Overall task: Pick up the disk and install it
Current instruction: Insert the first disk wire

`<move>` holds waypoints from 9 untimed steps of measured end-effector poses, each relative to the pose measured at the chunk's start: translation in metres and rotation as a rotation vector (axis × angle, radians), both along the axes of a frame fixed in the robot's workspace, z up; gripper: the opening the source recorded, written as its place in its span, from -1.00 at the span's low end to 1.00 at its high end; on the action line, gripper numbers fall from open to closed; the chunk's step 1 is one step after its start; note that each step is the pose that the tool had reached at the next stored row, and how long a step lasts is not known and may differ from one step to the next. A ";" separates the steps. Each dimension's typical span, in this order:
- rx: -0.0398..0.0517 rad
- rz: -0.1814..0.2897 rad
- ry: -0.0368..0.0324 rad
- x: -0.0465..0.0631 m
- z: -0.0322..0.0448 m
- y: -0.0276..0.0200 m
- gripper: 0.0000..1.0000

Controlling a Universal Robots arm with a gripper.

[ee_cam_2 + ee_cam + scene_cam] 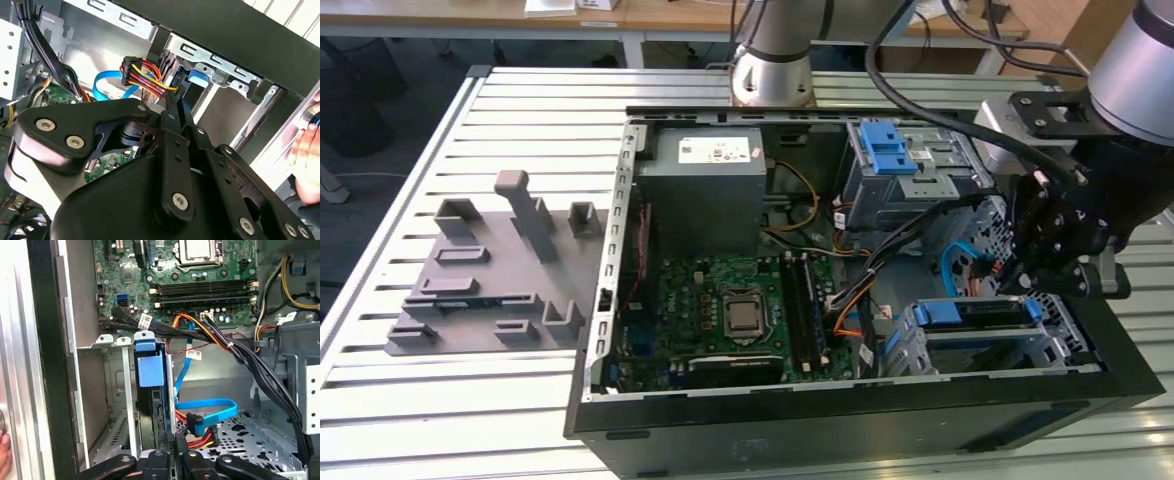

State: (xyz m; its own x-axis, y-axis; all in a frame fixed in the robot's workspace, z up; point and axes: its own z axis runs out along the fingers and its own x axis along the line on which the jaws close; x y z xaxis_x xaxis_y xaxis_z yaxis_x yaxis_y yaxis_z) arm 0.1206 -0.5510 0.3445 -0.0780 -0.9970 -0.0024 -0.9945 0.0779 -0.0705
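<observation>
The disk [970, 315] sits in the lower drive cage [1047, 350] at the exterior view's right corner of the open computer case, its blue rails showing. In the first wrist view the disk [151, 412] stands edge-on in the bay, with a blue tab [150, 367] at its end. My gripper [1047, 262] hangs just above that cage. Its fingers look almost closed in both wrist views, most likely with something thin between them. The tips [175, 100] end beside a connector with red, yellow and black wires [145, 75].
The case also holds a grey power supply box [707, 165], a green motherboard [734, 310] and an upper drive cage with a blue latch [887, 150]. Black cable bundles [240, 355] cross near the bay. A grey fixture [494, 270] lies on the slatted table. A person's hand [306, 150] is close.
</observation>
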 end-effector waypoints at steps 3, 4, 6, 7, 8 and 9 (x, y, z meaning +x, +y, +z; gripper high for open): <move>0.0064 0.007 -0.0160 -0.004 -0.0015 -0.0059 -0.67; 0.0072 0.008 -0.0195 -0.004 -0.0015 -0.0064 -0.67; 0.0087 0.012 -0.0256 -0.006 -0.0016 -0.0067 -0.67; 0.0097 0.015 -0.0280 -0.006 -0.0017 -0.0068 -0.67; 0.0116 0.018 -0.0306 -0.007 -0.0022 -0.0068 -0.67; 0.0134 0.020 -0.0329 -0.007 -0.0025 -0.0068 -0.67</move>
